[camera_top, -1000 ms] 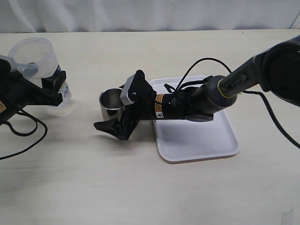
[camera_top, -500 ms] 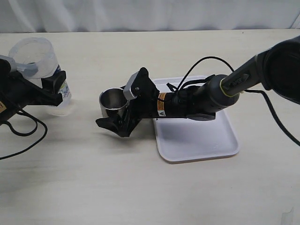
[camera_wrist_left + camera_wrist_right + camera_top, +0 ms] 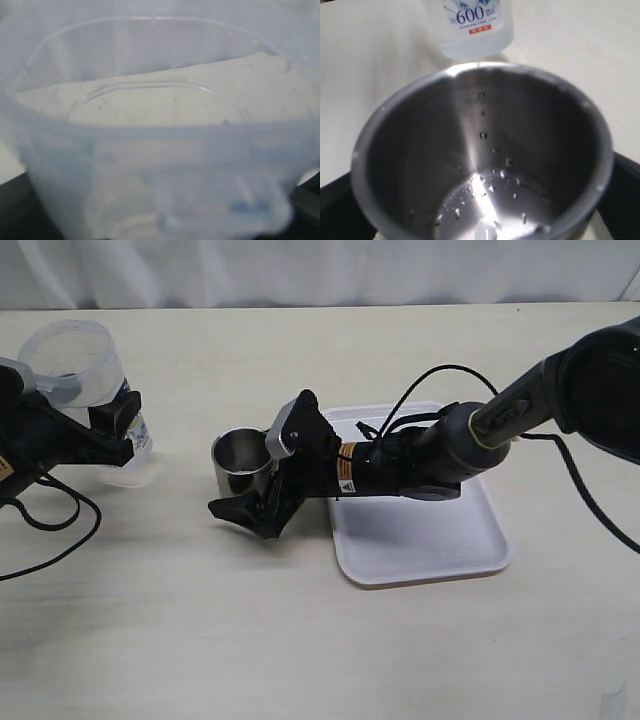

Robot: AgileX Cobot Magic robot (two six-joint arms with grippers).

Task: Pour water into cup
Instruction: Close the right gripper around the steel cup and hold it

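Centrally, the cup (image 3: pixel 240 455) is seen standing upright on the pale table (image 3: pixel 300 650), just left of the white tray (image 3: pixel 430 540). It is straddled by the right gripper (image 3: pixel 238 483), which is reached in low from the right, across the tray's left edge. The fingers are held wide apart: one black finger (image 3: pixel 235 512) is stretched along the near side of the cup, while the other is hidden behind it. Whether either finger touches the steel wall cannot be told.

From the right wrist view, the cup's shiny inside is shown nearly dry. Only scattered beads of water (image 3: pixel 485 192) are noted on the bottom and in a thin line up the inner wall.

At the far left edge of the scene, a translucent plastic container (image 3: pixel 75 365) is clamped by the left gripper (image 3: pixel 105 428), mouth upward, its base at table level. It is well apart from the cup, with bare table between them. A blue label (image 3: pixel 472 17) is noted low on its side. In the left wrist view the frame is filled by the container's cloudy wall and rim, and the fingers themselves cannot be made out there.
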